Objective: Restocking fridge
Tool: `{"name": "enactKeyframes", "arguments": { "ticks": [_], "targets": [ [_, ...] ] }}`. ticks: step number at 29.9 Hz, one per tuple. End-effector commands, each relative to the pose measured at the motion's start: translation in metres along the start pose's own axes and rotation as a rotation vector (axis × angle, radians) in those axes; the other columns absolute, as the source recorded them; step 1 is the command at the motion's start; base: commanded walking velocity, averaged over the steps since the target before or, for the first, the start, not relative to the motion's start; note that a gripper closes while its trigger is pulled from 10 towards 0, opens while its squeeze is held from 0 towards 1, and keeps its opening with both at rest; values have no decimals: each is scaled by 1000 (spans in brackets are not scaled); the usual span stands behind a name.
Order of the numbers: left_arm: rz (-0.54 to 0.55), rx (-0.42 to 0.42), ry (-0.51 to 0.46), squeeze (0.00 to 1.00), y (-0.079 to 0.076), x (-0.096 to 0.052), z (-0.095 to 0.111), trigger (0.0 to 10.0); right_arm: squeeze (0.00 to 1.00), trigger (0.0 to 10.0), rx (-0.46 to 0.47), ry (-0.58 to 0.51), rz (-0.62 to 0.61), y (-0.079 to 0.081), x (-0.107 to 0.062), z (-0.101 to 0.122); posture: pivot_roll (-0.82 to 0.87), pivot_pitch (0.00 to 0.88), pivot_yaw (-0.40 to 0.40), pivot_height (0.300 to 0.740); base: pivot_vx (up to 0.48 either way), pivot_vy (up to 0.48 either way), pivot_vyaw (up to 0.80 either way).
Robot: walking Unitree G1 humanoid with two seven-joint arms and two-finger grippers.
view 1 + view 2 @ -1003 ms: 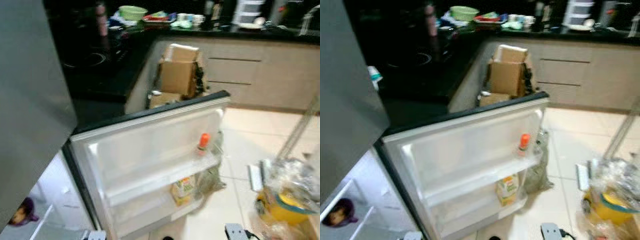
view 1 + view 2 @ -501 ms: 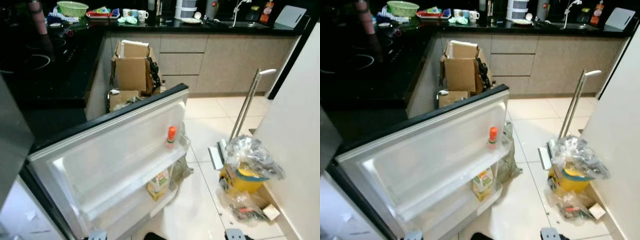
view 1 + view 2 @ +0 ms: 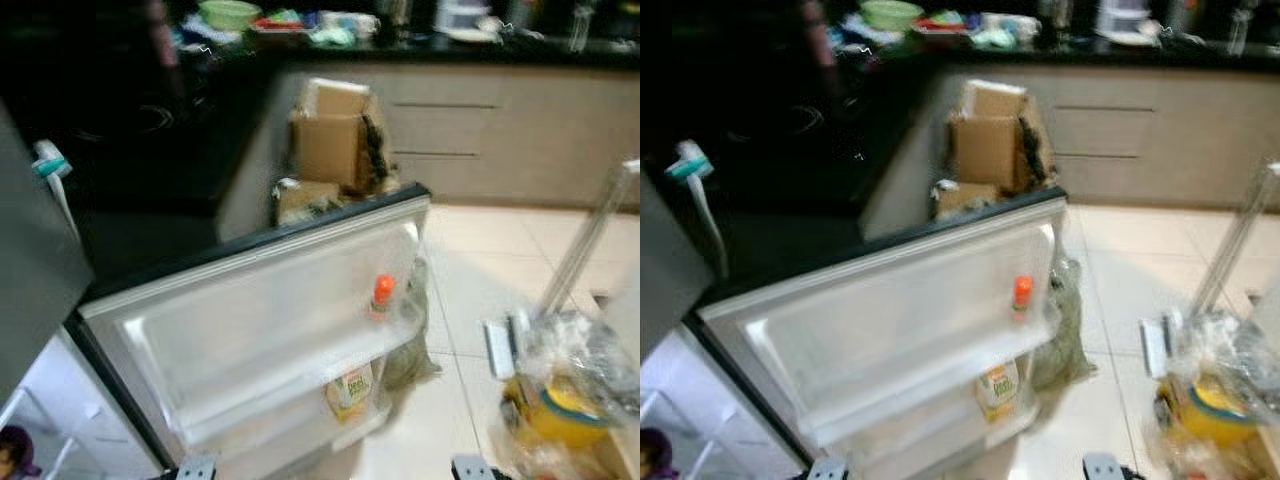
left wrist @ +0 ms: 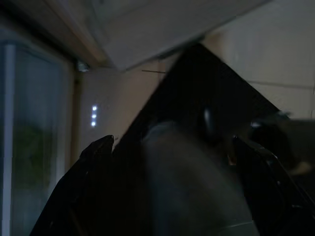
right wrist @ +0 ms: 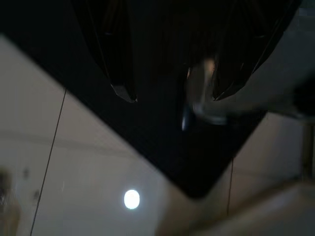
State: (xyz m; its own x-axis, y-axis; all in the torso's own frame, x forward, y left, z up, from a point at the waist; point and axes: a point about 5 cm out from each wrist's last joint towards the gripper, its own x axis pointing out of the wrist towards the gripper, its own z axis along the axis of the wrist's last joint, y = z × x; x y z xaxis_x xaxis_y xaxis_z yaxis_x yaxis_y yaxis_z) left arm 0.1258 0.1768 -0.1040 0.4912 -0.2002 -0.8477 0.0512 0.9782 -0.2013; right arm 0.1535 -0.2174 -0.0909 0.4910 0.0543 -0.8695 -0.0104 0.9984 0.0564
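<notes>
The fridge door [image 3: 270, 320] stands swung wide open, its white inner face turned up toward the camera, and everything else is placed from it. On its upper door shelf, toward the outer edge, a small bottle with an orange cap [image 3: 381, 296] stands upright; on the shelf below that sits a juice carton [image 3: 349, 390] with a green and yellow label. Just beyond the door's outer edge a greyish bag [image 3: 408, 350] slumps on the pale floor tiles. Behind the door's top edge, brown cardboard boxes [image 3: 335, 140] are stacked against the corner of the kitchen cabinets, under a black countertop [image 3: 150, 140]. Well off to the side of the door's outer edge, a yellow bucket wrapped in clear plastic [image 3: 560, 395] rests on the floor beside a mop handle [image 3: 590, 235]. The left gripper [image 4: 182, 162] and right gripper [image 5: 172, 83] hang low in shade, each with its dark fingers spread apart and nothing between them
</notes>
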Motion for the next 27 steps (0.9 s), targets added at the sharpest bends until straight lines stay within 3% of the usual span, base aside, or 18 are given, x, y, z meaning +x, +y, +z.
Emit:
{"name": "enactKeyframes", "arguments": {
  "ticks": [1, 5, 27],
  "targets": [
    [-8, 8, 8, 0, -3, 1, 0, 10000, 0, 10000, 11, 24, -13, -4, -2, -9, -103, 0, 8, 740, 0, -480, 0],
    [-8, 7, 8, 0, -3, 1, 0, 10000, 0, 10000, 12, 24, -12, -3, -2, -9, -105, 0, 9, 740, 0, -480, 0],
    [36, 9, 26, 0, -3, 2, -1, 10000, 0, 10000, 7, 26, -16, -6, -3, -9, -111, 0, 4, 740, 0, 0, 0]
  ]
}}
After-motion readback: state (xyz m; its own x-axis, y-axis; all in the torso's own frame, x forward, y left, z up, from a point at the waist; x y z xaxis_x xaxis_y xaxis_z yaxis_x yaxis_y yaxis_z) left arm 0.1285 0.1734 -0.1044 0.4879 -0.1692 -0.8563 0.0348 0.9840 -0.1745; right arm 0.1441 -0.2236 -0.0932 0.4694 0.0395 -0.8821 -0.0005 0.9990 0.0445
